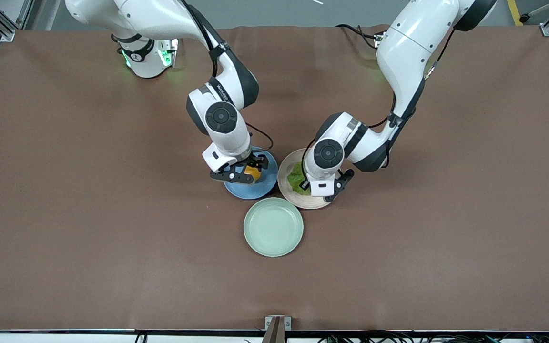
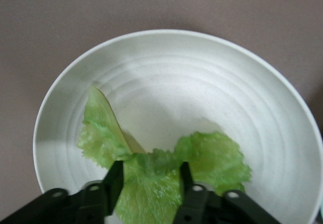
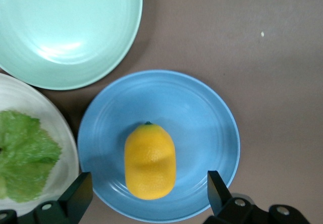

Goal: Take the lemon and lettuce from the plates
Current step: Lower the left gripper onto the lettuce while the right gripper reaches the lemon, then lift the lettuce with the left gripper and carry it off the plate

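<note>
My right gripper [image 1: 248, 175] hangs spread over the lemon [image 3: 150, 161] on the blue plate [image 3: 202, 108]; I'd centre, then descend. Left gripper [image 2: 149, 183] is closing on the lettuce [image 2: 202, 158] on the beige plate [image 2: 202, 72]; lift slowly.

Yellow-orange lemon [image 3: 150, 161] lying on blue plate [image 3: 202, 113]; crinkled green lettuce [image 2: 161, 171] on pale plate [image 2: 202, 82]

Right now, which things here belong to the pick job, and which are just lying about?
Job: lemon on blue plate, under the open right gripper; lettuce on beige plate, between the left gripper's fingers.
Spare: mint-green plate, nearest the front camera.
</note>
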Motion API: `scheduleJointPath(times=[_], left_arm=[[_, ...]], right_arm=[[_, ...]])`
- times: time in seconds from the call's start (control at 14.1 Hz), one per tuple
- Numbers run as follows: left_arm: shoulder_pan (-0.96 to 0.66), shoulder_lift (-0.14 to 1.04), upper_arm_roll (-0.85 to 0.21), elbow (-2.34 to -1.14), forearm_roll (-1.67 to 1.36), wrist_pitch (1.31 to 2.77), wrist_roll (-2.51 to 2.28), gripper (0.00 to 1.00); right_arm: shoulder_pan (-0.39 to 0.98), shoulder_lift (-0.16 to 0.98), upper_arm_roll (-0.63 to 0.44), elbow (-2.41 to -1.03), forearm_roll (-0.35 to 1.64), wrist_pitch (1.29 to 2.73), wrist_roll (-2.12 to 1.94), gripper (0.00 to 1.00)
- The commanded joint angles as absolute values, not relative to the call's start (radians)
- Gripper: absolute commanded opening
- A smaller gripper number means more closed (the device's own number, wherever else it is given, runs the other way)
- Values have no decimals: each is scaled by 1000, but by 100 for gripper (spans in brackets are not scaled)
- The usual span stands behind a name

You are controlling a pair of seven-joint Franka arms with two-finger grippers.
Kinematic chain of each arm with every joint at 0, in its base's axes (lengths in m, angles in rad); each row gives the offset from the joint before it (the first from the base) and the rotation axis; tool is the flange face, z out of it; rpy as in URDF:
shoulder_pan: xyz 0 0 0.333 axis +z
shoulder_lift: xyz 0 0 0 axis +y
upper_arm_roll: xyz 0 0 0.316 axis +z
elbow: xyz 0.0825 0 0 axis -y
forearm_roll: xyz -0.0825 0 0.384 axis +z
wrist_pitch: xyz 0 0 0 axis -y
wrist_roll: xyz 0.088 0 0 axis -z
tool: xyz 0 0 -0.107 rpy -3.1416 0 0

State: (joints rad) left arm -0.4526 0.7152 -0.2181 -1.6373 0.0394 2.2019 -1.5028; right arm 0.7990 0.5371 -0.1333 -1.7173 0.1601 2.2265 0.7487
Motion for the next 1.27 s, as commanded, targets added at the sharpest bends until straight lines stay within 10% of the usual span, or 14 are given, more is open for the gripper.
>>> scheduleJointPath(times=[0.0,0.21,0.57,0.85,1.2], left_arm=[[-454,726,-215,-1624,58,2195,-1525,30],[-445,706,-215,-1614,57,2184,-1526,1],[-347,565,-210,-1576,61,2091,-1503,1],[-189,496,-210,-1598,93,1944,-1358,1],[-3,531,-213,-1693,169,2008,-1244,1]], right_arm=[[810,564,-143,-1741,181,2258,759,100],[827,612,-141,-1741,241,2310,759,100],[862,638,-141,-1756,256,2359,759,99],[862,635,-143,-1764,256,2350,747,32],[832,507,-163,-1753,246,2197,736,20]])
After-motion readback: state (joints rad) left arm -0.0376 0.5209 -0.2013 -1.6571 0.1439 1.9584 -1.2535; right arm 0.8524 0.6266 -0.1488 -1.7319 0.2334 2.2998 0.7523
